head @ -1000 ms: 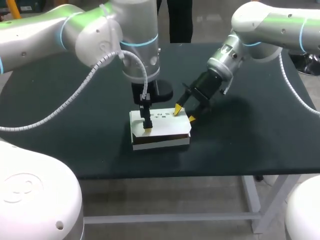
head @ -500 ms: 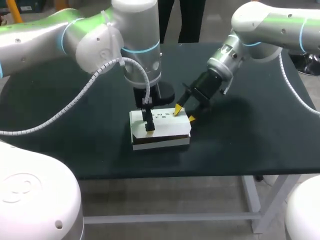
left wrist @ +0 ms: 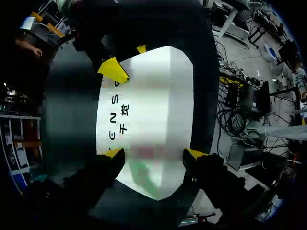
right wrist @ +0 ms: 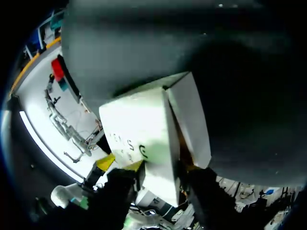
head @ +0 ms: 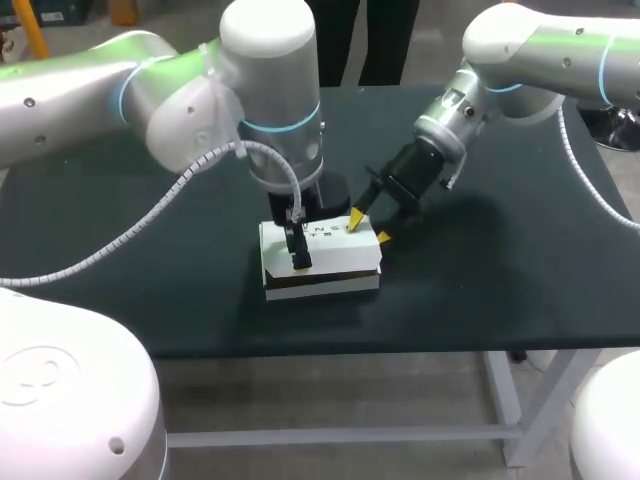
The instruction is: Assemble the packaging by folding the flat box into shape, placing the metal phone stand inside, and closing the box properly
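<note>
1. Left gripper point(left wrist: 153, 153): fingers spread wide, pointing straight down onto the white box point(head: 335, 255). In the left wrist view its two yellow tips point(left wrist: 111, 152) sit over opposite long edges of the lid. Can't tell whether they press on it or only hover. Nothing is held.
2. Right gripper point(head: 369, 228): fingers apart, with the box's corner gripped between them. It comes in tilted from the upper right of the head view to the box's back right corner. One tip is on the lid by the print, the other just off the end edge.
3. Box: just left of the head view's centre, lying flat with the lid not fully down. A wide brown gap runs along the front.
4. End flap point(right wrist: 189, 120): in the right wrist view, it stands slightly ajar between that gripper's fingers, with a brown gap beside it.
5. Phone stand: not visible.
6. Table point(head: 500, 290): dark matte top, and the box is the only object on it.
</note>
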You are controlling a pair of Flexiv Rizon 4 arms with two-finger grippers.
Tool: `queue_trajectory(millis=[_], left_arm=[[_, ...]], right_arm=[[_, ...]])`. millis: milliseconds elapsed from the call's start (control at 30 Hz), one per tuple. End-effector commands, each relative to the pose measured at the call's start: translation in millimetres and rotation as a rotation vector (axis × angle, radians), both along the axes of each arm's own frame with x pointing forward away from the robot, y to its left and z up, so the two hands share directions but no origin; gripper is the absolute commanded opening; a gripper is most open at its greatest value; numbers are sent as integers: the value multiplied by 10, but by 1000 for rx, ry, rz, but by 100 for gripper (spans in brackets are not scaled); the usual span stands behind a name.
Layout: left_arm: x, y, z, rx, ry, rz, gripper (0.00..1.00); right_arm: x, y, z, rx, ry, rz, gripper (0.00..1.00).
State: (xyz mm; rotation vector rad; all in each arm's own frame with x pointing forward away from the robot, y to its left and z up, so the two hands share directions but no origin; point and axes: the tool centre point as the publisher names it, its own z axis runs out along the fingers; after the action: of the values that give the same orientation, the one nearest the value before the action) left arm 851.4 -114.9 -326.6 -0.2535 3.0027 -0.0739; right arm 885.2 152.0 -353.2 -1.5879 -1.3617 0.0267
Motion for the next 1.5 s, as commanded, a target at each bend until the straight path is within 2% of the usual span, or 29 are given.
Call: queue_trajectory(millis=[33, 400, 467, 667, 833, 1367, 1433, 1500], left_arm=[[-45, 15, -17, -1, -33, 10, 83], [-24, -11, -35, 0, -87, 19, 85], [-17, -16, -35, -2, -98, 19, 82], [7, -28, -39, -6, -125, 17, 85], [39, -37, -46, -5, -138, 33, 76], [64, -76, -82, 15, -204, 71, 73], [66, -80, -88, 20, -203, 73, 71], [70, -83, -94, 26, -206, 85, 62]], right_arm=[[1, -2, -5, -1, 1, 2, 49], [1, -2, -5, -1, 1, 2, 49], [1, -2, -5, -1, 1, 2, 49], [1, -2, -5, -1, 1, 2, 49], [1, -2, -5, -1, 1, 2, 49], [1, -2, -5, -1, 1, 2, 49], [1, -2, -5, -1, 1, 2, 49], [1, -2, -5, -1, 1, 2, 49]])
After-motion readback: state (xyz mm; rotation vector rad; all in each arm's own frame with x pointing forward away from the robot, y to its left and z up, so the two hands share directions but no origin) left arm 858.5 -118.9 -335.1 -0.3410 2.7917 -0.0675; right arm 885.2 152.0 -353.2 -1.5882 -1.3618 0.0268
